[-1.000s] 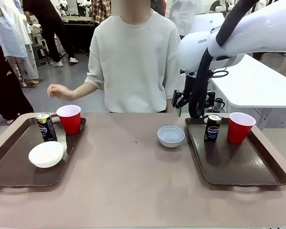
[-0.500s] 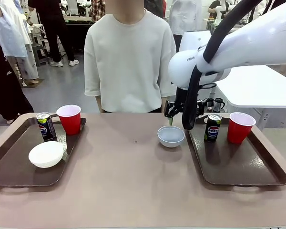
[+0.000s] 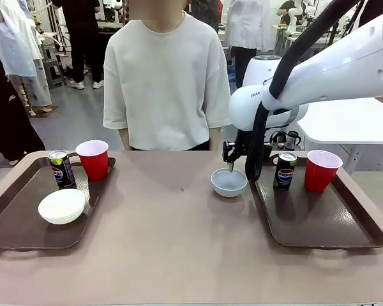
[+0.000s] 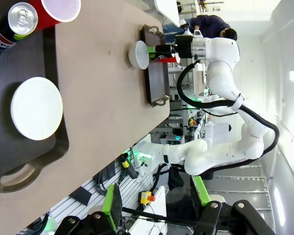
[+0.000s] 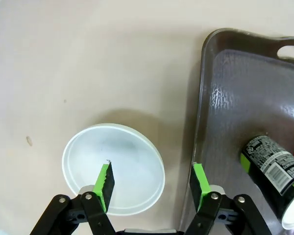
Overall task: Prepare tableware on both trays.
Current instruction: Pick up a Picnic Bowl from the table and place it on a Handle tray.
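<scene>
Swung leftward and lowered over small round white bowl; right gripper open, straddling its rim. Next: close, lift onto right dark brown plastic tray.

We see the can right of the bowl cut by frame edge; bowl's near rim hidden behind right gripper.

Table: tan, smooth.
At 9 o'clock: left tray, flat on it.
At 3 o'clock: right tray.
Centre, toward 1 o'clock: white bowl, just beside right tray.
</scene>
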Motion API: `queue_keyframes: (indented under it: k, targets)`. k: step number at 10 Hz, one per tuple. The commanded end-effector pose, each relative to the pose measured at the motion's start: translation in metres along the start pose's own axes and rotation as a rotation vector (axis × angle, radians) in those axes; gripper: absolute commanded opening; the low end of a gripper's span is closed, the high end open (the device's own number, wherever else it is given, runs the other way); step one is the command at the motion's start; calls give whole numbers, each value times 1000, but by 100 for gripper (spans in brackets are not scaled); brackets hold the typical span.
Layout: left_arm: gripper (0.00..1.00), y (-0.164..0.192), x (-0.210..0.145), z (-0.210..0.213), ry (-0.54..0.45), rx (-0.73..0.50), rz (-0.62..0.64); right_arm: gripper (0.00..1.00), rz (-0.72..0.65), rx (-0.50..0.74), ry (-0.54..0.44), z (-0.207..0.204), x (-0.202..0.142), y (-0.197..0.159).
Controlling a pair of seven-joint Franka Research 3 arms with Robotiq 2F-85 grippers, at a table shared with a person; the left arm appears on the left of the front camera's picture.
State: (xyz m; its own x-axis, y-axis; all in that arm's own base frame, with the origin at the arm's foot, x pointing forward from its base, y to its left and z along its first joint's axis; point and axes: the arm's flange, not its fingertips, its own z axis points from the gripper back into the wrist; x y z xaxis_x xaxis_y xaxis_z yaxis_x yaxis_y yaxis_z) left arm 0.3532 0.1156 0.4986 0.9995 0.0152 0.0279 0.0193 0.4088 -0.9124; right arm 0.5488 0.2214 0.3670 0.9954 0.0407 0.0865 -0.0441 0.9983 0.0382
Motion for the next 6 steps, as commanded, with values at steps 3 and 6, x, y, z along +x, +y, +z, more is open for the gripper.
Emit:
queue_keyframes:
  k: [3, 6]
  targets:
    - [76, 1, -3, 1, -5, -13, -22, 89, -1, 11, -9, -9, 1, 1]
    - [76, 1, -3, 1, -5, -13, -22, 72, 15, 21, 24, -17, 4, 0]
